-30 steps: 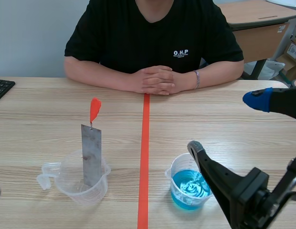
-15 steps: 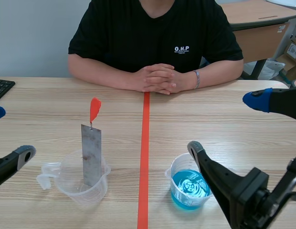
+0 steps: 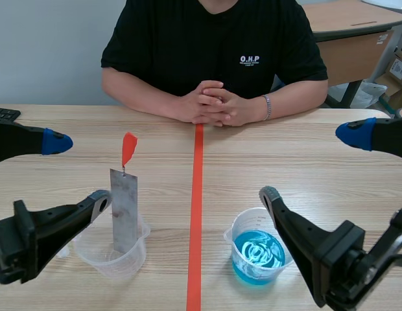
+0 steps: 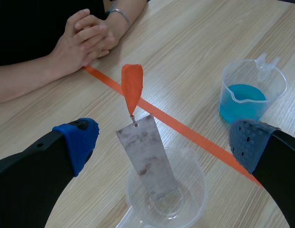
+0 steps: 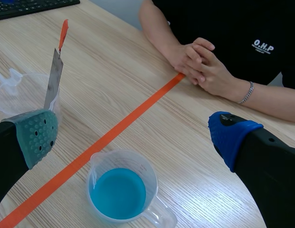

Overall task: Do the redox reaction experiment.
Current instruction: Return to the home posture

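Left near: plate (image 3: 124,207) upright in cup (image 3: 140,251); looks thin, stiff, light; pinch bare upper edge. Left gripper (image 3: 78,170), right gripper (image 3: 310,164): both spread, empty.

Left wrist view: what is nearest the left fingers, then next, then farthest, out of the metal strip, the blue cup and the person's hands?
1. Metal strip, between the fingers.
2. Blue cup, ahead, beyond the tape.
3. Hands, farthest ahead, clasped.
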